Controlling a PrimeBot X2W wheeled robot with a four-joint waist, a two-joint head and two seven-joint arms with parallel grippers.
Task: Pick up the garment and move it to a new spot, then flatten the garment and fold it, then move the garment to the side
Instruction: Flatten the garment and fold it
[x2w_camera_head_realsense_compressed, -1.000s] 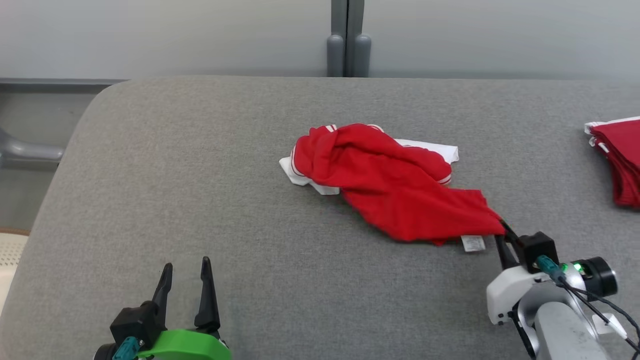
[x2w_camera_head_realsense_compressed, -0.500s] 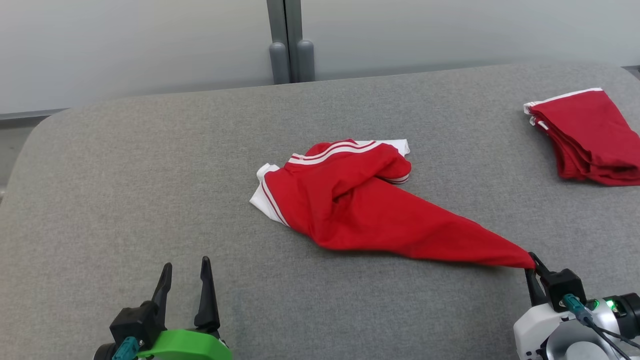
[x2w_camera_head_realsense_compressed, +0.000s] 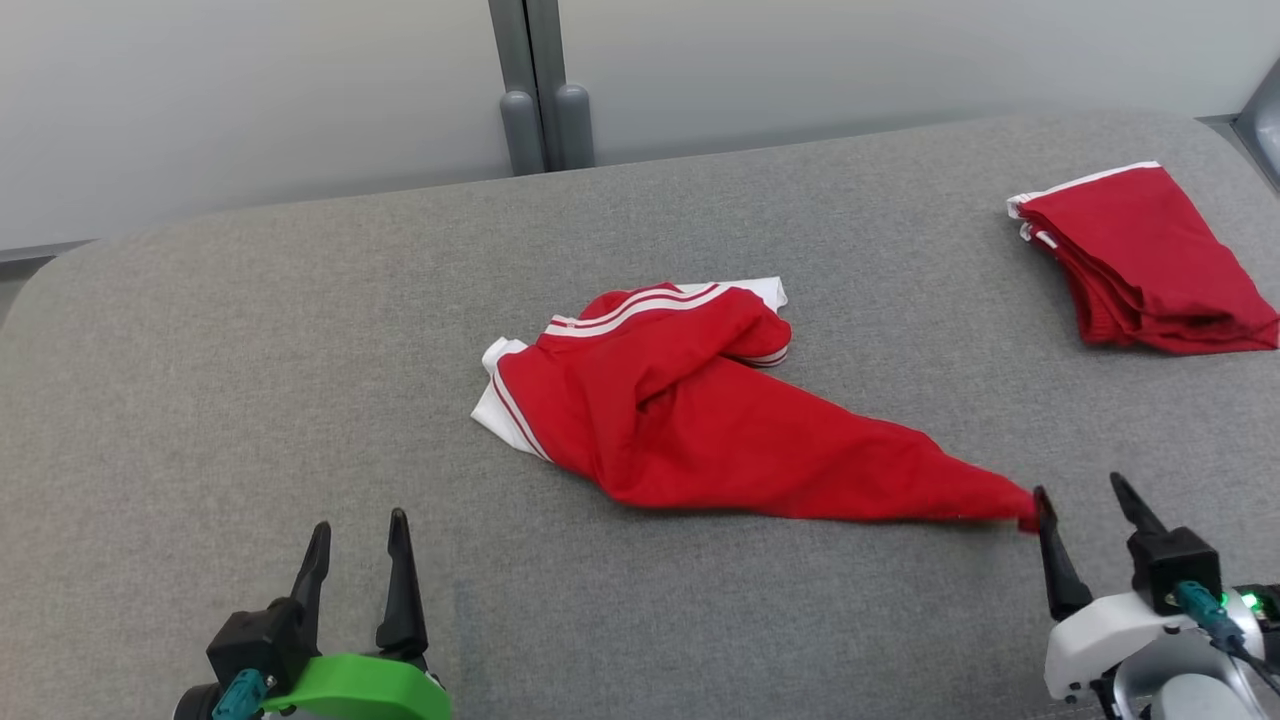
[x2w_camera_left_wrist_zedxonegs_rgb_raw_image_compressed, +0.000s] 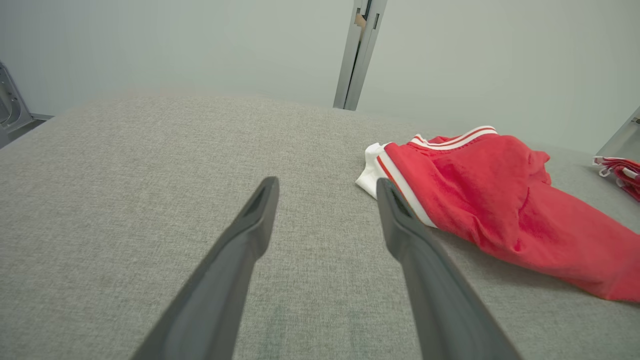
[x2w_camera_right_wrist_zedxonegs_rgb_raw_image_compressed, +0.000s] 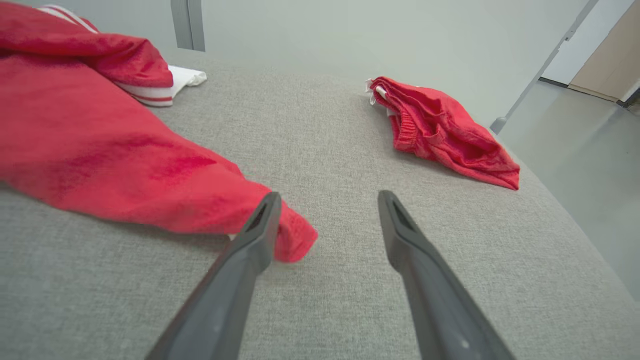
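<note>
— Where is the garment (x2w_camera_head_realsense_compressed: 700, 420)?

— Around the middle of the table (x2w_camera_head_realsense_compressed: 250, 350), lying crumpled. It is red with white striped bands. A bit of white cloth shows at the end nearer the table's left side and along its far edge. From that bunched part it narrows into a long point that runs toward the table's near right corner.

— Is anything holding it?

— No. The right gripper (x2w_camera_head_realsense_compressed: 1079, 487) is at the table's near right part with its jaws spread wide. The tip of the cloth lies right at the end of its left finger (x2w_camera_head_realsense_compressed: 1055, 565) and pokes a little into the gap, but nothing is pinched. I cannot tell whether the tip truly touches that finger.

— And the other arm?

— The left gripper (x2w_camera_head_realsense_compressed: 359, 520) is at the table's near left part, jaws also wide apart and nothing between them. It is well apart from the cloth and points toward the table's far edge.

— Anything else on the table?

— A folded pile (x2w_camera_head_realsense_compressed: 1140, 260) of red clothes with a white edge, at the table's far right corner, well apart from the garment. Behind the table's far edge a grey post (x2w_camera_head_realsense_compressed: 535, 90) rises against a pale wall (x2w_camera_head_realsense_compressed: 250, 100).

— And the table itself?

— Grey, covered in fabric, with rounded corners.
</note>
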